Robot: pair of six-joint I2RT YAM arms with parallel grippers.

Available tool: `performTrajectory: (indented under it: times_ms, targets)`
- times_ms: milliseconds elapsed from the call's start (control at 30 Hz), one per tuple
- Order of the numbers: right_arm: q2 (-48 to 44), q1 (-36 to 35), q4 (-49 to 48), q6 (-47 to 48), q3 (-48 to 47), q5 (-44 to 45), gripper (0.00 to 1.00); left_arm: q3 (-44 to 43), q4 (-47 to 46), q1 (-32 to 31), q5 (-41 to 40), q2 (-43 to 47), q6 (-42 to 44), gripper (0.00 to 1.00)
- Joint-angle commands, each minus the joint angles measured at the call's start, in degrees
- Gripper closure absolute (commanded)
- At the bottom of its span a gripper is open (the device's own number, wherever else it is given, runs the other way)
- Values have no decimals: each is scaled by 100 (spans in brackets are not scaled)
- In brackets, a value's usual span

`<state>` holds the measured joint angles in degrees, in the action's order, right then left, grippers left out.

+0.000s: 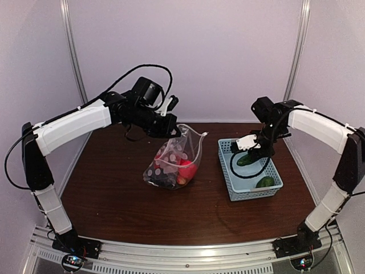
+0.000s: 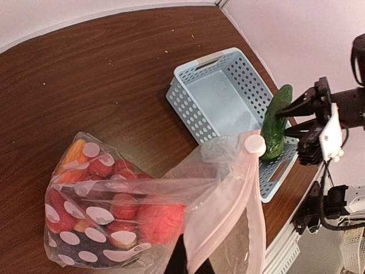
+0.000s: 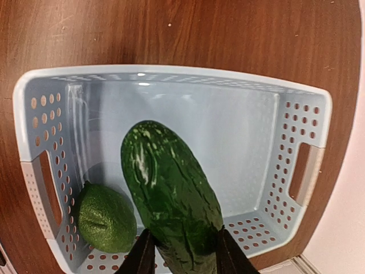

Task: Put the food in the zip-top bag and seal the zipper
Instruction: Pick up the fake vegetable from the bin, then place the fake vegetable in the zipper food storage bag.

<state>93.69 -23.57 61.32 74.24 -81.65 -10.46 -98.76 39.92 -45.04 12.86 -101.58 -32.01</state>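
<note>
Loading is in hand; the zip-top bag, partly filled with red pieces, is slumped at table centre, its mouth edge pinched up by the closed left gripper; at its 3 o'clock, a cucumber is clamped in the right gripper above the blue basket, where a second green piece is left at 5 o'clock; next, a carry toward 9 o'clock and release over the unsealed zipper is judged needed.

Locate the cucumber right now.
Right wrist view: cucumber pinched in the right gripper above the light-blue mesh basket, table's right side; a round green piece lies below it.
</note>
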Motion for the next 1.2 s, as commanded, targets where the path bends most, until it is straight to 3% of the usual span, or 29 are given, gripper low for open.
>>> performTrajectory:
  times_ms: [0, 267, 467, 533, 800, 967, 1033, 1167]
  targets:
    - [-469, 49, 420, -218, -347, -496, 86, -96, -239, 48, 69, -42, -7, 100]
    - [-645, -21, 583, -1640, -1616, -3738, 87, -234, -239, 56, 160, -157, -32, 100]
    - [-769, -400, -1243, -3607, -1698, -5236, 85, -293, -213, 56, 196, -169, -80, 100]
    - [-779, -624, -2223, -4283, -1583, -5487, 84, -302, -215, 56, 234, -169, -117, 100]
    - [-102, -1311, -4348, -6049, -1400, -5827, 84, -507, -66, 56, 327, -151, -118, 100]
    - [144, -1365, -6681, -7652, -426, -6000, 84, -675, 156, 86, 258, -128, -44, 100]
    - [242, -1369, -7096, -7831, -194, -5981, 83, -681, 190, 105, 237, -96, -32, 100]
    - [356, -1365, -6935, -7527, 79, -5880, 83, -658, 220, 118, 202, -26, -20, 100]
